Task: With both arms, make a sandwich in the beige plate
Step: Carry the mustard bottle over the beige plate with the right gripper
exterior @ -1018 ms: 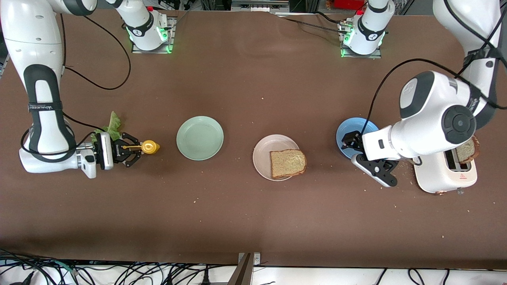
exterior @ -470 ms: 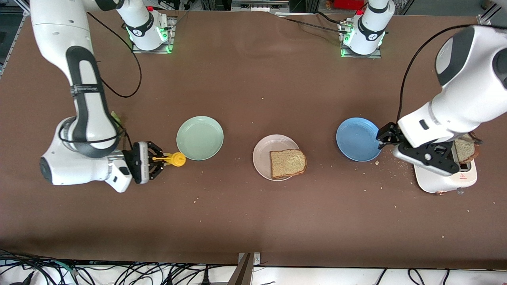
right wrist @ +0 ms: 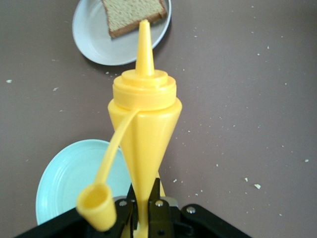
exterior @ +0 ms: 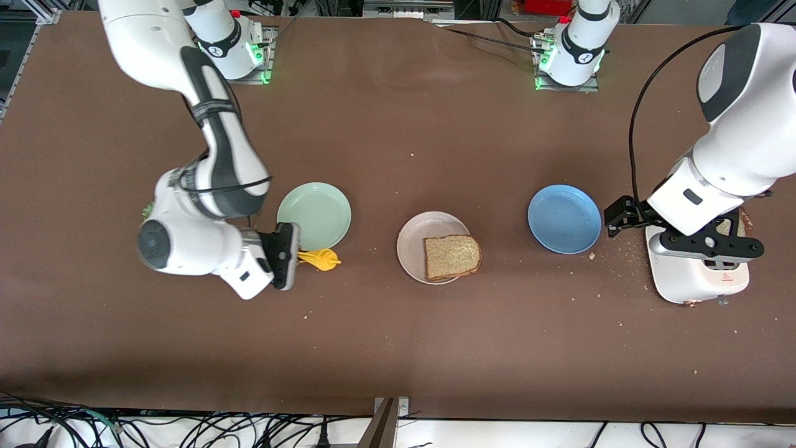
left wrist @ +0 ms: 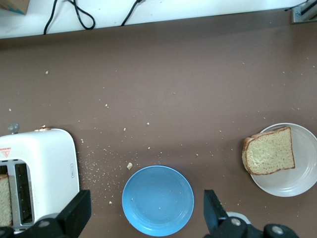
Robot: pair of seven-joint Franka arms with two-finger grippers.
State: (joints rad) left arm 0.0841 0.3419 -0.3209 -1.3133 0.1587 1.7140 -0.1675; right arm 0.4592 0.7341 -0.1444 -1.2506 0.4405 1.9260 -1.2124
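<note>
The beige plate (exterior: 413, 241) lies mid-table with one bread slice (exterior: 453, 256) on it, overhanging the rim. The second slice (exterior: 726, 225) stands in a slot of the white toaster (exterior: 690, 281). My left gripper (exterior: 708, 244) is open and empty over the toaster. In the left wrist view its fingers (left wrist: 74, 215) stand wide apart, with the toaster (left wrist: 42, 171) and its slice (left wrist: 5, 198) beside them. My right gripper (exterior: 297, 256) is shut on a yellow squeeze bottle (exterior: 322, 258), beside the mint-green plate (exterior: 314, 211). In the right wrist view the bottle (right wrist: 146, 124) points toward the beige plate (right wrist: 94, 34). The lettuce (exterior: 147, 209) is mostly hidden by the right arm.
A blue plate (exterior: 564, 218) lies between the beige plate and the toaster. The bottle's open cap (right wrist: 96, 208) dangles on its strap. Crumbs are scattered around the toaster. Cables run along the table's edge nearest the camera.
My right arm carried the yellow bottle from near the lettuce to beside the mint-green plate, toward the beige plate. My left gripper moved from the blue plate to over the toaster.
</note>
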